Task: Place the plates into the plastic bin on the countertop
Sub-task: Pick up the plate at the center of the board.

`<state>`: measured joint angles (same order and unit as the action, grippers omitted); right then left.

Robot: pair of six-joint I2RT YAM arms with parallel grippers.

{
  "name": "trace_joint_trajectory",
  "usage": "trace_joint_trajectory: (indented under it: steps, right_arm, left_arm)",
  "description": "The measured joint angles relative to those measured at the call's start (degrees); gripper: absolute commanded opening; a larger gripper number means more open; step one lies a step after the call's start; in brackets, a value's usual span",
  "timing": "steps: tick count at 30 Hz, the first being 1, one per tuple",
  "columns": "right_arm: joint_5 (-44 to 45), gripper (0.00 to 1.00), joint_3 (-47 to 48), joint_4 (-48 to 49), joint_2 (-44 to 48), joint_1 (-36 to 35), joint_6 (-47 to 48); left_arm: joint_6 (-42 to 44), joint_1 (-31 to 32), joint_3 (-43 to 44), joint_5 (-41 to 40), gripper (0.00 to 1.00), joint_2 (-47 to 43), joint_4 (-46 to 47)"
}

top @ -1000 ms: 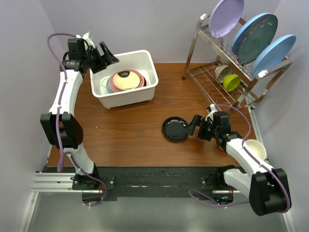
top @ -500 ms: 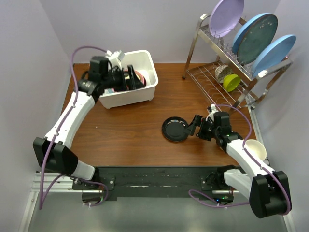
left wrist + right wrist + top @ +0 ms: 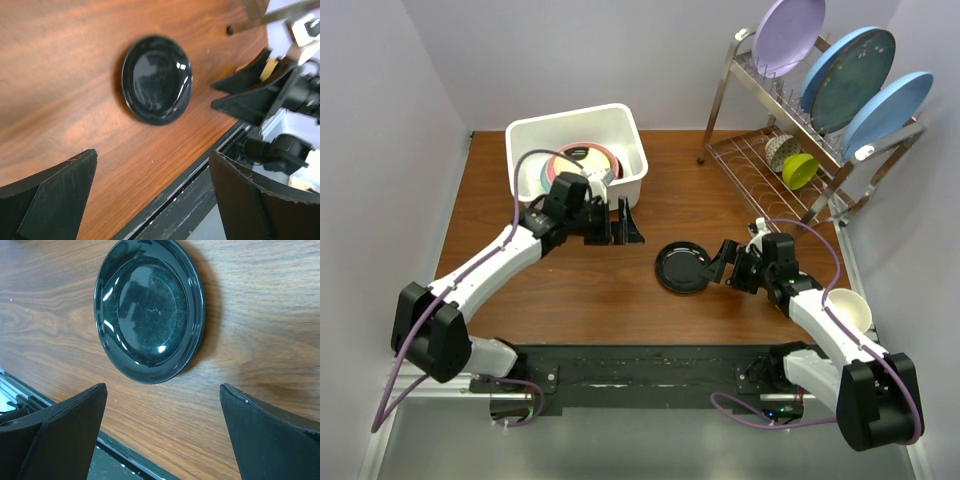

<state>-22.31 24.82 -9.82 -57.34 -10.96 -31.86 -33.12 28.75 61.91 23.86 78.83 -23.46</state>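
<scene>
I see my left tool (image 3: 628, 228) spread wide and empty over the tabletop (image 3: 560, 285), just near of the white bin (image 3: 570, 114); stacked plates (image 3: 584, 158) lie inside the bin; a black plate (image 3: 682, 267) sits flat mid-tabletop; my right tool (image 3: 721, 261) gapes just right of it, not touching.
</scene>
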Motion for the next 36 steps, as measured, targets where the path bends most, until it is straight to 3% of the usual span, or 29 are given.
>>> trace_joint_trajectory:
  steps: [10,36]
  right_arm:
    - [0.02,0.99,-0.09,0.02,0.00,0.00,0.02]
    - [0.00,0.99,-0.74,0.04,-0.52,0.00,0.09]
  left_arm:
    - [-5.14,2.01,-9.70,-0.66,0.95,1.46,8.79]
    - [-11.06,6.54,-10.51,0.04,0.83,20.74,23.34]
